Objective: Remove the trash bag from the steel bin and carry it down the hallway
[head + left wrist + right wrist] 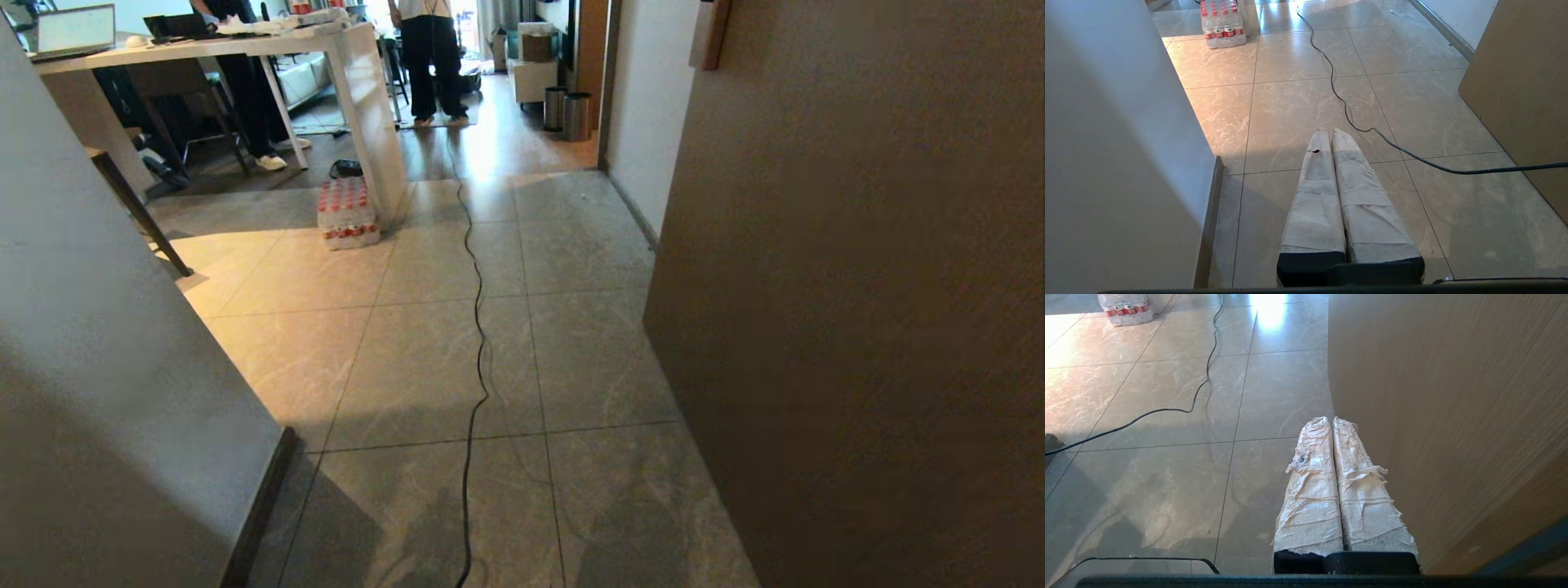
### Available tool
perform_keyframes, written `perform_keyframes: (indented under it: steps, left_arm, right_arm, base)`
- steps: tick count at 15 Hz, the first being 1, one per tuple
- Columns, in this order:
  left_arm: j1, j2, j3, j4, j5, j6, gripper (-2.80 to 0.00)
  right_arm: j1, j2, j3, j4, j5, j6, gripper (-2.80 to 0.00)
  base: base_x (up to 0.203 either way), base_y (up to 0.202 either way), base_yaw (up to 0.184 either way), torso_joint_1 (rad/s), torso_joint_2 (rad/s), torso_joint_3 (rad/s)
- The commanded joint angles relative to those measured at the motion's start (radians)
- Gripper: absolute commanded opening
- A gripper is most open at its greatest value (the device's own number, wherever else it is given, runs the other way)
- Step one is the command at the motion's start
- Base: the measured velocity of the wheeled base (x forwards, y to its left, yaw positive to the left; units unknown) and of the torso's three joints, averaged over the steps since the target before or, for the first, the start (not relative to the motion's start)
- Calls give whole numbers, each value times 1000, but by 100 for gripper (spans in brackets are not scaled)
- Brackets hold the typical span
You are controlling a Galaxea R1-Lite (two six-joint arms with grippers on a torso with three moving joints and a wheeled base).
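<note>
Two tools together, empty: left tool (1329,131) | right tool (1330,420); steel bin (577,116) far down hallway (441,359); no legible writing

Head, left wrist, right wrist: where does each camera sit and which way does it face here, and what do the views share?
Head: up on the robot, looking forward and down the tiled hallway toward a table, two steel bins and standing people; no arm shows.
Left wrist: behind the left gripper, its wrapped fingers together, facing the floor beside a pale wall.
Right wrist: behind the right gripper, fingers together, facing the floor beside a brown panel.
Shared: all three show the black cable and the bottle pack.
</note>
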Motion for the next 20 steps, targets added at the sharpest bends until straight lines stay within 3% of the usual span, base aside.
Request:
perform_keyframes:
  steps: [1,20]
  left_arm:
    - [0,0,12,0,0,0,-280]
    - [0,0,12,0,0,0,-280]
  right_arm:
    - [0,1,0,-1,0,0,-280]
    - [0,1,0,0,0,0,-280]
  base:
    - [0,0,0,0,0,0]
    - [0,0,0,0,0,0]
